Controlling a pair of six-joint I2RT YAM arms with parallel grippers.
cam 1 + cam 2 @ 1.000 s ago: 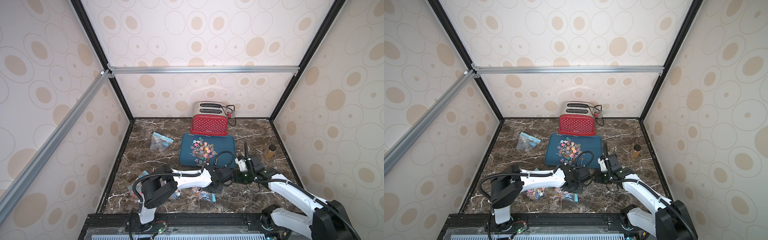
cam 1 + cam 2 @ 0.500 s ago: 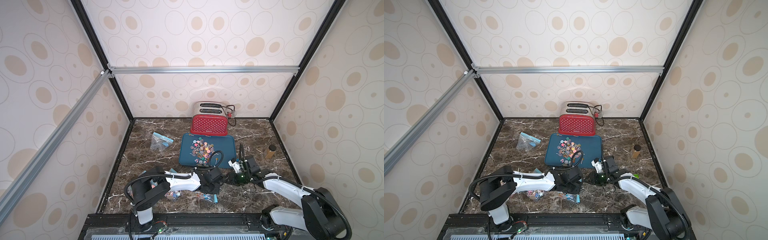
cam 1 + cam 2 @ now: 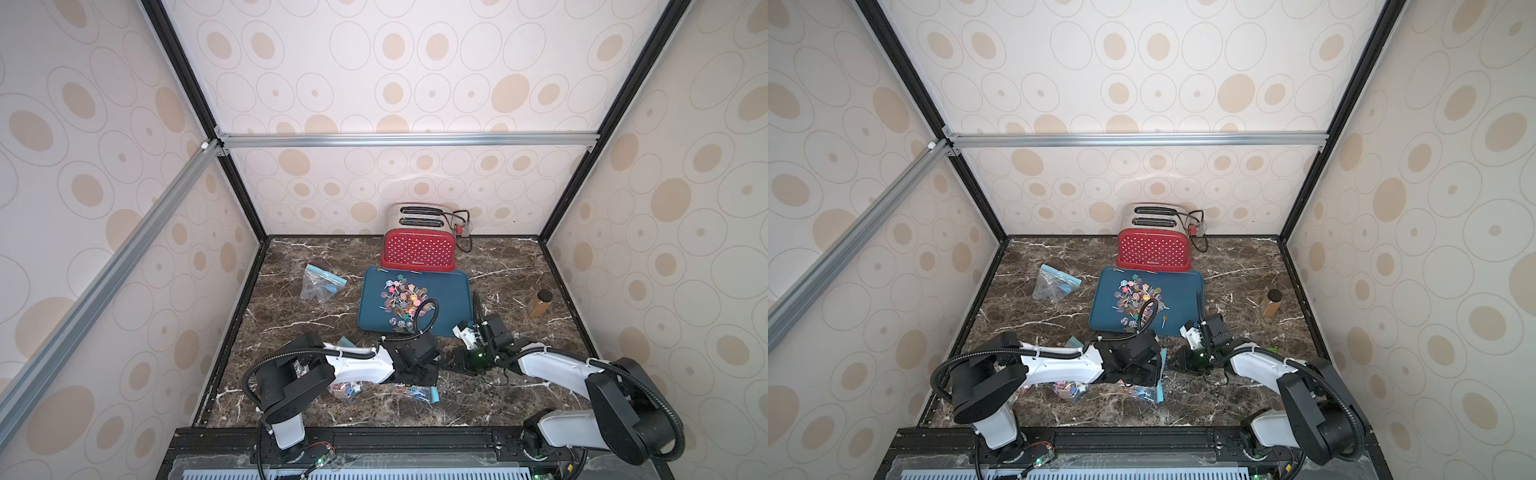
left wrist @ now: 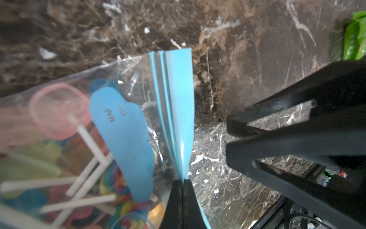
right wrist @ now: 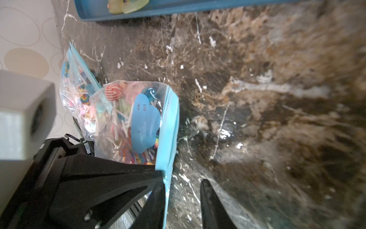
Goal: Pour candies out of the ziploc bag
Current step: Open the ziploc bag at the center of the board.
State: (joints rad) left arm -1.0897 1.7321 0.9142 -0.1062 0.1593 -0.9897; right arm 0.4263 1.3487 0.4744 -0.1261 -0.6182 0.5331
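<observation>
Soft, slippery-looking plastic, the bag (image 5: 99, 119) of light candies (image 5: 113, 91) lay near the table's front (image 5: 257, 79) and would likely handle best by its stiffer blue strip (image 4: 174, 103). The left gripper (image 4: 183, 181) pinched that strip; the right gripper (image 5: 183, 180) was spread, one jaw against it.

The left arm (image 3: 357, 368) and right arm (image 3: 552, 368) reach low toward the middle, the left gripper (image 4: 183, 185) with its 2 jaws pinched tight on the ziploc bag (image 4: 176, 103), the right gripper (image 5: 183, 181) with its 2 jaws apart.
</observation>
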